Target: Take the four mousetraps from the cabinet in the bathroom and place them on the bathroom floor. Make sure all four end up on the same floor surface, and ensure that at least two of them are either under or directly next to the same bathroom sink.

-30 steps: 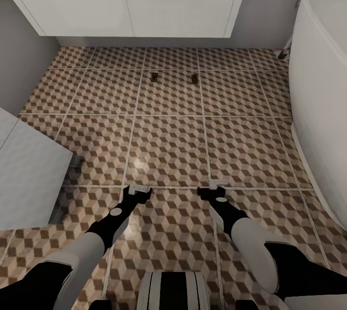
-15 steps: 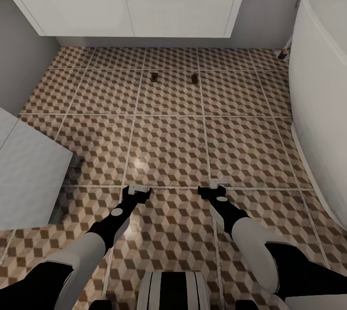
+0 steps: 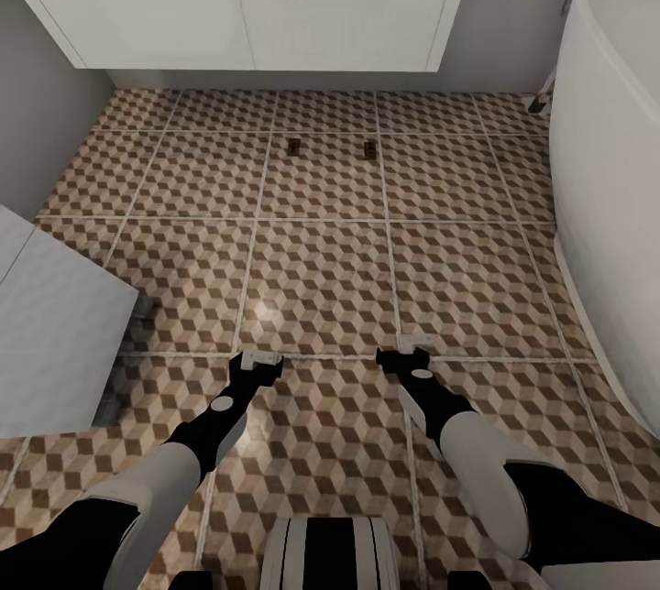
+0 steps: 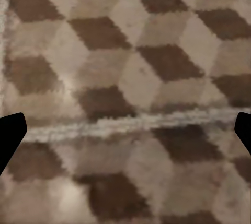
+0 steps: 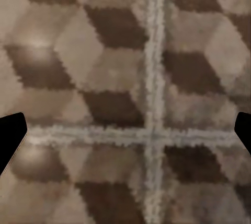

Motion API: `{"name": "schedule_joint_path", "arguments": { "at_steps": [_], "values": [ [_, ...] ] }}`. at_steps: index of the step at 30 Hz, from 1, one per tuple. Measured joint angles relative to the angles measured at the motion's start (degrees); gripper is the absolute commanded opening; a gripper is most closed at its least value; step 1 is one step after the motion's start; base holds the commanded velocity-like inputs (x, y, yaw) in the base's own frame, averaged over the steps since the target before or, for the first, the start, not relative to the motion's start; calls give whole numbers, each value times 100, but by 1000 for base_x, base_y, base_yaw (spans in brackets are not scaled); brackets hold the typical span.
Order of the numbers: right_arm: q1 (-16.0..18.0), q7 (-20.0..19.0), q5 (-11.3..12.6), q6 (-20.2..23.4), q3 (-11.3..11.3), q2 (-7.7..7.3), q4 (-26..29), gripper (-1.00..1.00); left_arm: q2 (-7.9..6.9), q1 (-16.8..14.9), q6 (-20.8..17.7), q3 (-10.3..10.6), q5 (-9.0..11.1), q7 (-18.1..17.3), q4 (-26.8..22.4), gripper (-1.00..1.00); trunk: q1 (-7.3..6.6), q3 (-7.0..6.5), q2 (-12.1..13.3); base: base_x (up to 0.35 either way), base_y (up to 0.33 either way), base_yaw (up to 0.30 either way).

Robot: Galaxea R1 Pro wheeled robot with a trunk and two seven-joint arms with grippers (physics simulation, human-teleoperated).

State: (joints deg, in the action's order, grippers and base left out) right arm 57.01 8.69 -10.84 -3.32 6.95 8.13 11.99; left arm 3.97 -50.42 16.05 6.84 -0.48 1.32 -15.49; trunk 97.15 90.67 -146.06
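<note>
My left gripper point(image 3: 256, 360) hangs low over the bathroom floor point(image 3: 321, 288) at lower centre, fingers spread, holding nothing. Two mousetraps point(image 3: 294, 147) lie upper centre, below the white sink point(image 3: 247, 4). My right gripper point(image 3: 403, 355) hangs alongside, likewise spread and empty.

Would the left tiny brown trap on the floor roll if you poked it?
Probably not: the tiny flat brown mousetrap lies flat on the cube-patterned tile floor, so it should slide rather than roll. It looks small, so likely light.
</note>
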Motion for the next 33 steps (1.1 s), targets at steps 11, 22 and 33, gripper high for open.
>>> {"name": "schedule_joint_path", "arguments": {
  "at_steps": [11,22,33],
  "values": [
    [0,14,-113,121,8,7,174,100,0,0,-3,-30,379,7,-25,100,0,0,0,0,0,0],
    [0,25,-145,156,13,1,194,100,2,0,-9,-37,585,4,-41,100,-24,-199,12,0,0,0],
    [0,28,-152,162,12,-16,196,100,2,0,-14,-38,615,8,-39,100,-52,-443,26,0,0,0]
  ]
}}
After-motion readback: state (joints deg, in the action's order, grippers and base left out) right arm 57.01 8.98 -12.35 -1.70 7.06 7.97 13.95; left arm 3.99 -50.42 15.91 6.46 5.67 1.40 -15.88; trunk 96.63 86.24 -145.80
